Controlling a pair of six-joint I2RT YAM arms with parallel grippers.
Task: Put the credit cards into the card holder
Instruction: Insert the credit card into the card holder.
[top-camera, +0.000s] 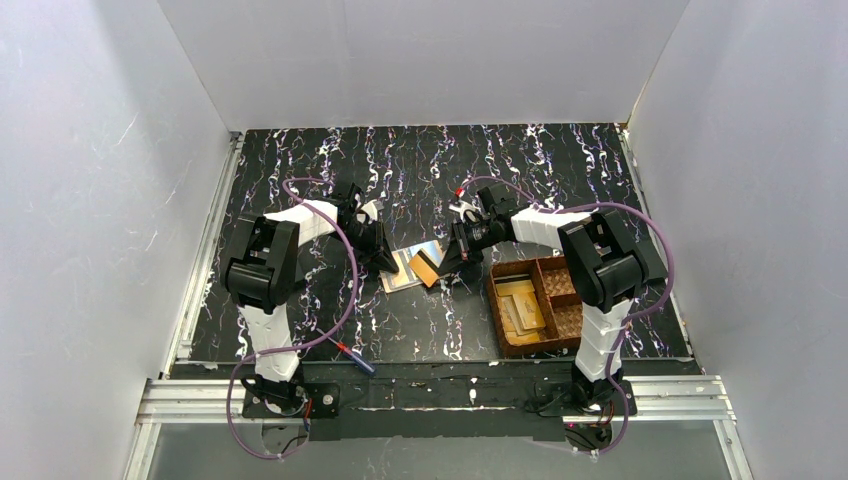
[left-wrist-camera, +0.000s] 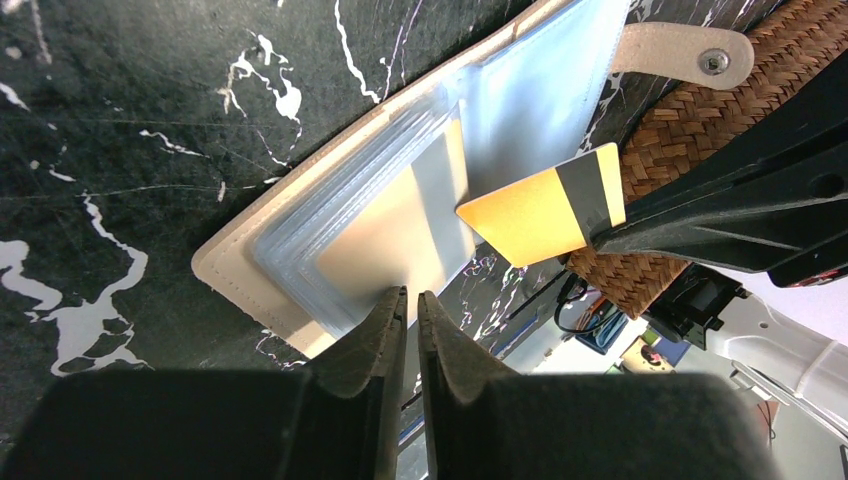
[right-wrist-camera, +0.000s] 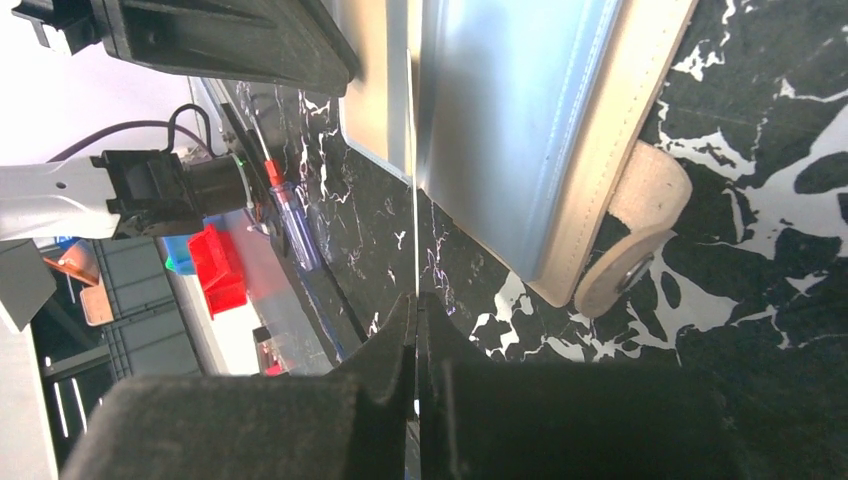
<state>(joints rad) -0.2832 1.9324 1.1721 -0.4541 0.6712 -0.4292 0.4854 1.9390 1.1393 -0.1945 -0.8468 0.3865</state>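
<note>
The left gripper (left-wrist-camera: 411, 300) has its fingers drawn almost together, with only a thin slit between them. Their tips sit at the edge of the clear sleeves of the card holder (left-wrist-camera: 350, 220); whether a sleeve leaf is nipped in the slit cannot be told. The right gripper (right-wrist-camera: 413, 305) has its fingers pressed tight on a gold card (left-wrist-camera: 530, 212), which its own wrist view shows edge-on as a thin bright line rising from the tips toward 12 o'clock.

The gold card has a plain face with a grey stripe across the end nearest the right gripper; no print on it can be read. In the left wrist view its long axis runs from about 8 to 2 o'clock, and its free corner points toward 9 o'clock, reaching the edge of the sleeves — touching or just above, the pictures do not settle.

The card holder lies open near the middle of the dark marbled table (top-camera: 400, 160), between the two grippers, showing a cream stitched border and stacked clear sleeves. From the top view its long axis runs roughly 8 to 2 o'clock. Its snap tab (left-wrist-camera: 680, 55) sticks out from the edge on the right gripper's side.

More credit cards (top-camera: 522, 305) lie in the left compartment of a brown woven basket (top-camera: 568, 318), at about 4 o'clock on the table — just beside the right arm. A screwdriver (top-camera: 357, 358) lies at the near edge, around 7 o'clock.
</note>
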